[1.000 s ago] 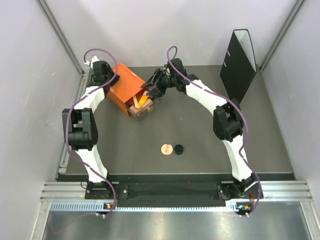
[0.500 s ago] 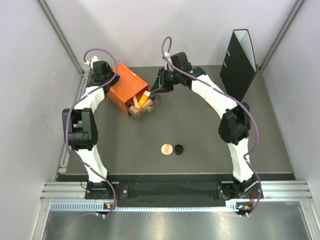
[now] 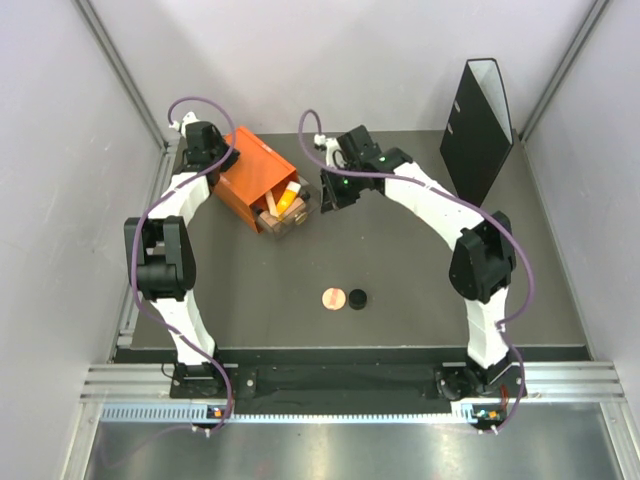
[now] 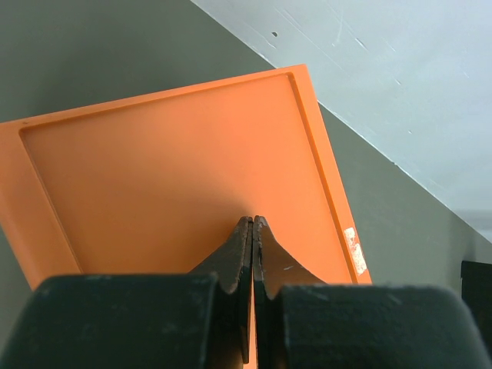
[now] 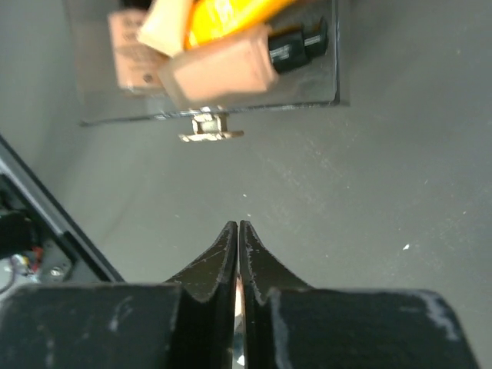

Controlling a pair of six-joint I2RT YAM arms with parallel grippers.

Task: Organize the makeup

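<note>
Right gripper [image 5: 237,227] is closed with nothing between its jaws, its tips meeting well above the bare grey table [image 3: 400,270]. It hangs just in front of the clear drawer [image 5: 319,91], close to the small metal handle [image 5: 206,129] on the drawer's front wall but apart from it.

The drawer stands pulled out of the orange box [image 3: 250,175] at the far left of the table. Inside it lie most of the cosmetics: an orange tube [image 5: 223,11], a beige bottle [image 5: 223,71] with a dark cap lying on its side against the front wall, and a second beige bottle [image 5: 132,54], blurred, next to it.

The left gripper [image 4: 252,221] is also shut and empty, its tips pointing down at the flat top of the orange box; whether they press on it cannot be told.

A pink disc [image 3: 332,298] and a black disc [image 3: 357,298] lie side by side on the table, well apart from the drawer and nearer the arm bases. A black file stand [image 3: 478,130] is upright at the far right.
</note>
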